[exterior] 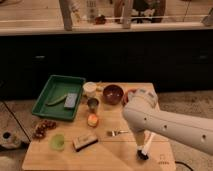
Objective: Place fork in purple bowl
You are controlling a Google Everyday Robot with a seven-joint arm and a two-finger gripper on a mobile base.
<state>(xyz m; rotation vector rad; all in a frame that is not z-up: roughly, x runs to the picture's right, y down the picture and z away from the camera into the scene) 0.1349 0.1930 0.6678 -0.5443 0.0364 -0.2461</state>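
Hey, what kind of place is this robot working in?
Probably a kitchen or break-room area: a wooden table set with the purple bowl, the fork and a green tray, with a counter over dark cabinets behind. The gripper hangs low over the table's front right.

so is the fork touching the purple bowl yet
Apart. The camera view shows the fork lying on bare table well in front of the purple bowl. The gripper hangs open at the end of the white arm, right of the fork.
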